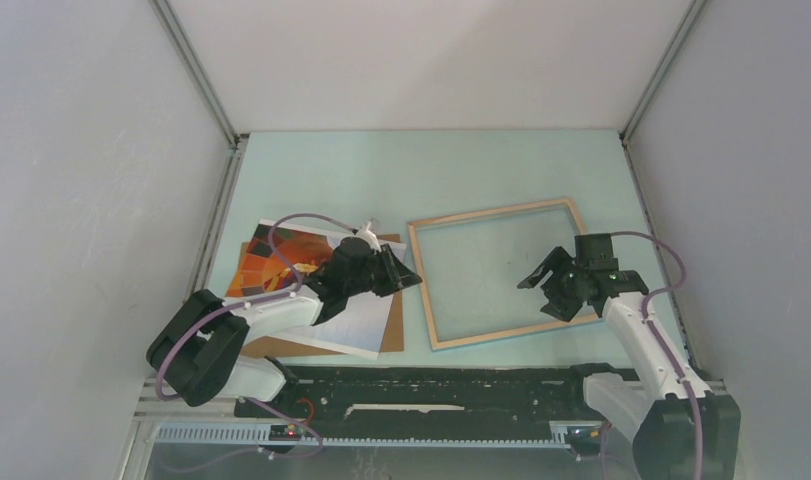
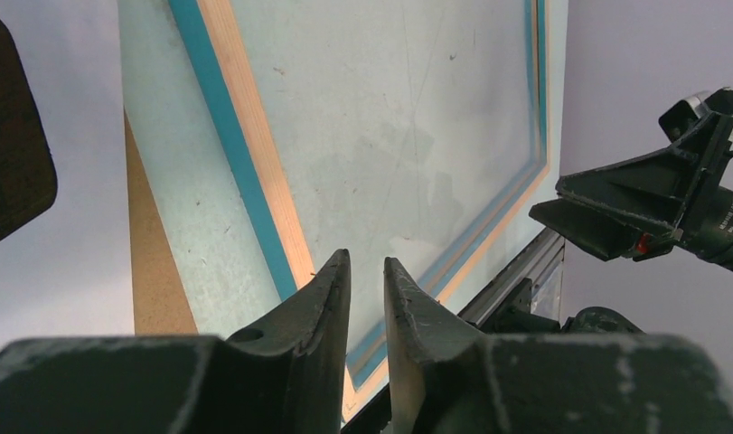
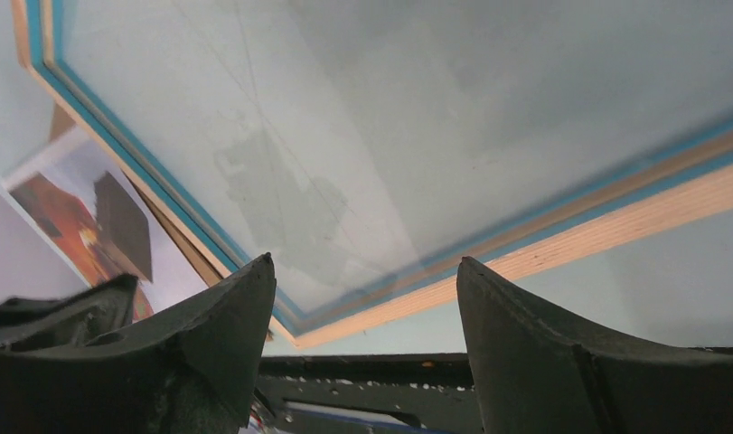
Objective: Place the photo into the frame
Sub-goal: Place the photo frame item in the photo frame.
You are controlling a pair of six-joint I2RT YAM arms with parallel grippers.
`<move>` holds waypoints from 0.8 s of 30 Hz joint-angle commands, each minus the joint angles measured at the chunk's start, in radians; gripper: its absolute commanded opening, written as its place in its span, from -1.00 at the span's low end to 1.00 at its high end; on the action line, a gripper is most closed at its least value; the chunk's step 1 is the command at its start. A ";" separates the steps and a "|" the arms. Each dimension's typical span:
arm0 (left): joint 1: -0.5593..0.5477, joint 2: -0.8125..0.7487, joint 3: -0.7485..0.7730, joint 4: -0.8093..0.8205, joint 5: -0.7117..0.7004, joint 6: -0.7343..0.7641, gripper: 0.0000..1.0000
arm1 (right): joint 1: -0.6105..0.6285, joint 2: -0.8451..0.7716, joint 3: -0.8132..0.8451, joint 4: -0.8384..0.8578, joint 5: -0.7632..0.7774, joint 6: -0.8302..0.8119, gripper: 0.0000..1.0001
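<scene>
One rectangular frame, pale wood edged blue; one white-bordered photo on a brown board. My left end effector stands barely parted, my right end effector wide open, both empty.

Soft, even light filled the overhead view, the white walls washed pale, shadows faint and barely there. Up close, the left gripper sat dark and blurred against the lens, the right gripper likewise. Dull grey reflections smudged the glass of the frame, its wooden edge slightly soft.
</scene>
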 commanded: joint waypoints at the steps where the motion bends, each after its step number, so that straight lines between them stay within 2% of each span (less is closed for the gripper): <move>1: -0.005 -0.016 0.013 -0.003 0.020 0.039 -0.41 | 0.072 0.036 0.020 0.042 -0.108 -0.100 0.61; 6: -0.007 0.041 0.009 0.016 0.035 0.032 -0.38 | 0.329 0.086 0.016 0.140 -0.077 -0.030 0.61; 9: -0.014 0.062 -0.003 0.031 0.038 0.025 -0.38 | 0.443 0.118 -0.005 0.242 -0.085 0.035 0.57; 13: -0.027 0.050 -0.048 0.036 0.011 0.019 -0.31 | 0.594 0.200 -0.024 0.396 -0.082 0.131 0.35; 19: -0.031 0.033 -0.091 0.042 0.001 0.015 -0.19 | 0.763 0.346 -0.024 0.571 -0.065 0.206 -0.21; 21: -0.035 0.034 -0.099 0.049 -0.002 0.009 -0.18 | 0.802 0.378 -0.024 0.598 -0.050 0.218 -0.31; 24: -0.038 0.039 -0.102 0.050 -0.006 0.013 -0.14 | 0.846 0.381 -0.024 0.594 -0.010 0.222 -0.33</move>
